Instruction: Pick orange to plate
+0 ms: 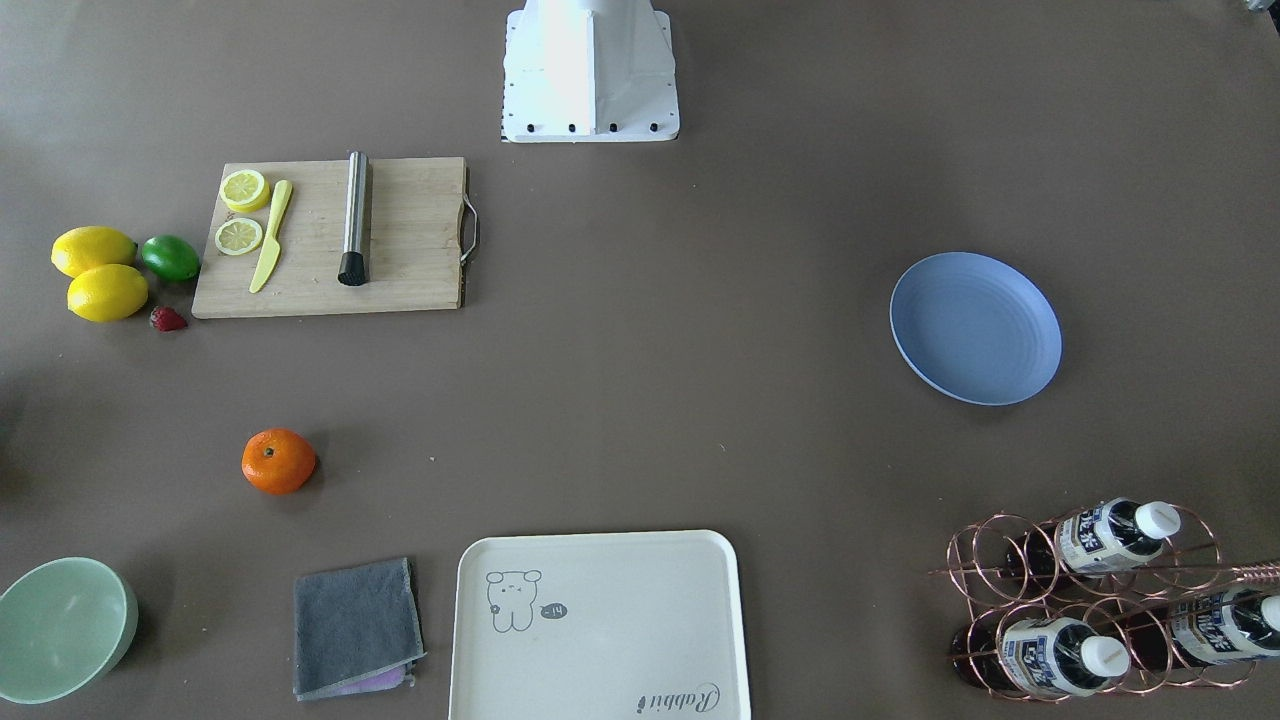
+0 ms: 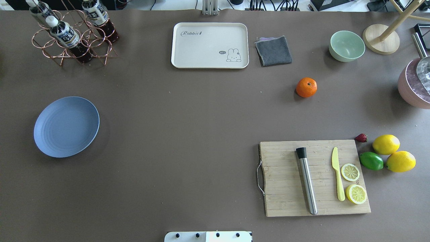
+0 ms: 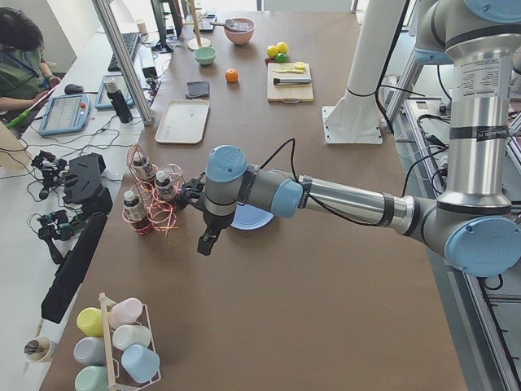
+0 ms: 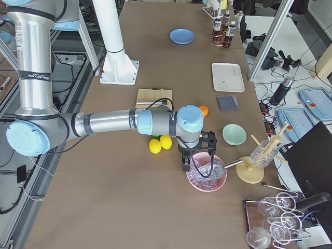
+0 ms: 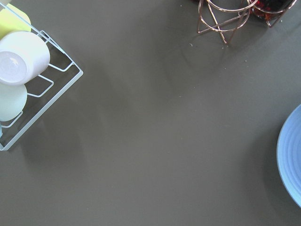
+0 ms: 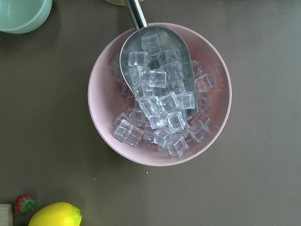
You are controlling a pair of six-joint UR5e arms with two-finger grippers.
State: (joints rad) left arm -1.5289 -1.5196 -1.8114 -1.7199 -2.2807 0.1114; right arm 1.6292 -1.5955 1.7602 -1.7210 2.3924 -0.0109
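Pink bowl (image 6: 222, 108) of ice cubes (image 6: 160, 103), metal scoop (image 6: 135, 14) lying in it, directly under right wrist camera; right gripper (image 4: 185, 165) hangs above it, fingers apart; left gripper (image 3: 208, 243) hangs near plate (image 1: 975, 328), fingers likewise apart; orange (image 1: 278, 461) on bare table (image 1: 640, 400) between cutting board (image 1: 415, 230) and grey cloth (image 1: 355, 625), well apart from plate.

The table (image 2: 188, 117) is viewed steeply from behind and across, lengthwise from both ends, closely from each wrist; the plate (image 1: 975, 328) is shared by both steep views.
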